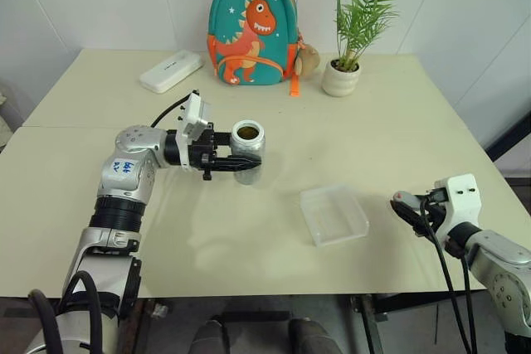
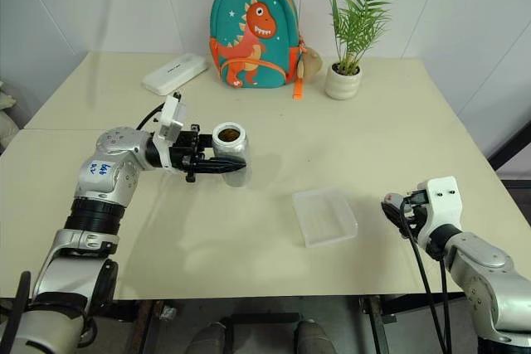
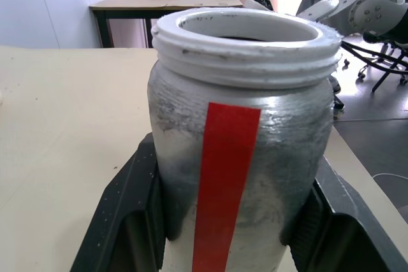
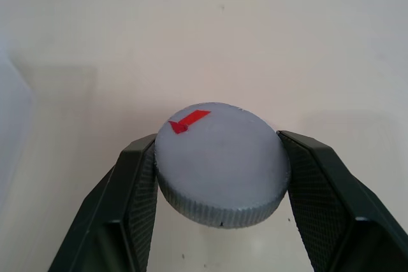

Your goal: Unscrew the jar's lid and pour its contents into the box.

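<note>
The silvery jar [image 1: 247, 151] with a red stripe [image 3: 223, 183] stands upright and uncapped, lifted a little above the table at centre left. My left gripper [image 1: 234, 160] is shut on its body from the side, pointing toward the right. Something brown shows inside the jar's open white mouth [image 1: 247, 131]. The grey lid [image 4: 222, 162] with a red mark is clamped between the fingers of my right gripper [image 1: 405, 207], low over the table near the right edge. The transparent box [image 1: 333, 215] lies flat on the table between the two grippers.
At the back of the table stand a teal dinosaur backpack [image 1: 252, 31], a white rectangular case [image 1: 171, 70] and a potted plant in a white pot [image 1: 341, 77]. The table's front edge [image 1: 249, 292] runs close below the box.
</note>
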### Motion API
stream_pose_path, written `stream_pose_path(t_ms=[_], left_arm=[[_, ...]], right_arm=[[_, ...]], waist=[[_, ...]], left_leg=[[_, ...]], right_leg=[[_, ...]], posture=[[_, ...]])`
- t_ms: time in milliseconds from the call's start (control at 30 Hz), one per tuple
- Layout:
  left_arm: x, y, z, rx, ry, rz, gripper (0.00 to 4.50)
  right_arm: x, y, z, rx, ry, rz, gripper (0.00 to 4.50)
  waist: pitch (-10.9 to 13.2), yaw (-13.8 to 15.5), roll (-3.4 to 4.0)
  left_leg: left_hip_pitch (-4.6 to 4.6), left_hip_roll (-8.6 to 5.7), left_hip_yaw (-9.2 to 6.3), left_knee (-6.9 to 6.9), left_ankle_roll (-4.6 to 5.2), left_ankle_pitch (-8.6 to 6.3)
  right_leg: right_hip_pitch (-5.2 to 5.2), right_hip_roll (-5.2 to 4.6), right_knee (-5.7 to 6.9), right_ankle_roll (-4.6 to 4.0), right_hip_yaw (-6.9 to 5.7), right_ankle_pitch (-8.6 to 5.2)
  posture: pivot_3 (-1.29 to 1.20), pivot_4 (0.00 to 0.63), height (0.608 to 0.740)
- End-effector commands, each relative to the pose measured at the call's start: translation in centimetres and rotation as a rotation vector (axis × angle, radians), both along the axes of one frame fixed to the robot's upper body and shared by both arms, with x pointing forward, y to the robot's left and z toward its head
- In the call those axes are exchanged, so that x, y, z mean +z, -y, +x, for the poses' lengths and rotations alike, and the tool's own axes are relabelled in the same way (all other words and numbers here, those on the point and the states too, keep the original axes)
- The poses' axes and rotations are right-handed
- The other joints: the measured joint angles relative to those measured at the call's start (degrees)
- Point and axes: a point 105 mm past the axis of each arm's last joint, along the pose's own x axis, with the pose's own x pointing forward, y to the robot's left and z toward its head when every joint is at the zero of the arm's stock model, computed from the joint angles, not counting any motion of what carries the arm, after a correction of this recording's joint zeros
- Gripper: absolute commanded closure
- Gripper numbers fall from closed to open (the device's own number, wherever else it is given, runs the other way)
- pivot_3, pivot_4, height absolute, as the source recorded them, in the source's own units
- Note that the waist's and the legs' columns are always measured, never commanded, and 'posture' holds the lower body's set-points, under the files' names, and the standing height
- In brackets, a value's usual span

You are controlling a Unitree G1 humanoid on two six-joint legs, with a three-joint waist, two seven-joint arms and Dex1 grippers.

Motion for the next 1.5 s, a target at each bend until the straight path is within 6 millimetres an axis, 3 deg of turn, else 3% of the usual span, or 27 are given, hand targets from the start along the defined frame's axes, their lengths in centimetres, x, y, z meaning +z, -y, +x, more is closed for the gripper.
stream_pose_path(t_ms=[33, 200, 333, 500, 600, 733, 933, 1033, 1133, 1233, 1367, 1433, 1500], left_arm=[[1.3, 0.6, 0.2, 0.003, 0.073, -0.005, 2.57], [1.5, 1.1, 1.8, 0.112, 0.121, 0.014, 2.57], [1.8, 2.1, 3.1, 0.186, 0.163, 0.035, 2.57], [2.2, 3.6, 2.8, 0.137, 0.225, 0.030, 2.57], [2.6, 5.1, 2.6, 0.108, 0.296, 0.038, 2.57], [2.8, 7.2, 2.5, 0.051, 0.439, 0.065, 2.57], [1.9, 10.0, 3.2, 0.048, 0.773, 0.240, 2.57], [1.4, 12.7, 1.8, -0.047, 1.088, 0.305, 2.57], [2.4, 14.9, 0.8, -0.072, 1.333, 0.281, 2.57], [2.3, 16.1, -0.6, -0.141, 1.563, 0.264, 2.57], [1.9, 16.8, -2.0, -0.198, 1.733, 0.198, 2.57], [-1.0, 17.2, -1.3, -0.260, 1.962, 0.312, 2.57], [-2.0, 17.3, -1.0, -0.265, 2.121, 0.306, 2.57]], right_arm=[[0.4, 0.9, -0.2, -0.021, 0.024, -0.055, 1.63], [0.2, 1.0, -0.6, 0.011, 0.011, -0.062, 0.09], [1.4, 0.8, -1.3, 0.079, 0.063, -0.059, 0.04], [2.7, -0.2, -2.6, 0.189, 0.122, -0.033, 0.04], [5.9, -2.3, -5.1, 0.388, 0.288, 0.056, 0.04], [7.4, -3.2, -7.5, 0.522, 0.314, 0.155, 0.04], [6.8, -2.7, -7.5, 0.527, 0.248, 0.070, 0.04], [7.1, -2.6, -8.0, 0.526, 0.244, 0.067, 0.04], [7.3, -2.2, -8.4, 0.507, 0.242, 0.050, 0.04], [7.6, -2.0, -8.6, 0.482, 0.254, 0.042, 0.04], [7.8, -2.1, -8.6, 0.457, 0.269, 0.043, 0.04], [7.8, -2.4, -8.6, 0.451, 0.277, 0.041, 0.04], [7.9, -2.6, -8.4, 0.447, 0.286, 0.042, 0.04]], waist=[[0.0, 0.1, 0.00], [0.0, 0.3, 0.00], [0.0, 0.4, 0.00], [0.0, 0.4, 0.01], [0.0, 0.4, 0.01], [0.0, 0.5, 0.01], [0.0, 0.3, -0.01], [0.0, 0.4, -0.02], [0.0, 0.6, -0.07], [0.1, 0.6, -0.09], [0.1, 0.3, -0.09], [0.1, 0.4, -0.09], [0.1, 0.4, -0.10]], left_leg=[[0.00, 0.00, 0.00, -0.01, 0.00, 0.00], [0.00, -0.01, -0.01, 0.01, 0.00, 0.00], [-0.01, -0.02, -0.01, 0.04, 0.00, 0.00], [-0.02, -0.03, 0.00, 0.01, -0.01, -0.01], [-0.04, -0.03, -0.03, -0.06, -0.02, -0.01], [-0.03, -0.02, -0.12, -0.03, -0.06, -0.03], [-0.03, -0.03, -0.07, 0.09, -0.04, -0.03], [-0.04, -0.03, -0.05, 0.13, -0.04, -0.03], [-0.09, -0.04, -0.06, 0.16, -0.03, -0.03], [-0.16, -0.09, -0.08, 0.21, -0.01, -0.06], [-0.12, -0.09, -0.05, 0.18, -0.19, -0.19], [-0.14, -0.10, -0.06, 0.16, -0.22, -0.21], [-0.12, -0.11, -0.08, 0.19, -0.26, -0.23]], right_leg=[[0.00, 0.00, 0.00, 0.01, 0.00, 0.01], [0.01, 0.01, -0.01, 0.13, 0.00, 0.07], [0.02, 0.01, -0.02, 0.19, 0.02, 0.10], [0.03, 0.02, -0.11, 0.68, 0.02, 0.36], [0.02, 0.06, -0.10, 0.88, 0.02, 0.47], [0.12, 0.12, -0.18, 0.98, 0.02, 0.51], [0.28, 0.09, -0.64, 0.47, 0.14, 0.35], [0.28, 0.09, -0.66, 0.36, 0.20, 0.32], [0.26, 0.09, -0.68, 0.36, 0.23, 0.31], [0.27, 0.07, -0.79, 0.40, 0.26, 0.33], [0.26, 0.06, -0.84, 0.40, 0.27, 0.33], [0.21, 0.06, -0.83, 0.40, 0.27, 0.33], [0.23, 0.05, -0.84, 0.40, 0.29, 0.33]], posture=[[0.00, 0.150, 0.740], [0.00, 0.150, 0.740], [0.00, 0.150, 0.740], [0.00, 0.150, 0.740], [0.00, 0.150, 0.740], [0.00, 0.150, 0.740], [0.00, 0.150, 0.740], [0.00, 0.150, 0.740], [0.00, 0.150, 0.740], [0.00, 0.150, 0.740], [0.00, 0.150, 0.740], [0.00, 0.150, 0.740], [0.00, 0.150, 0.740]])
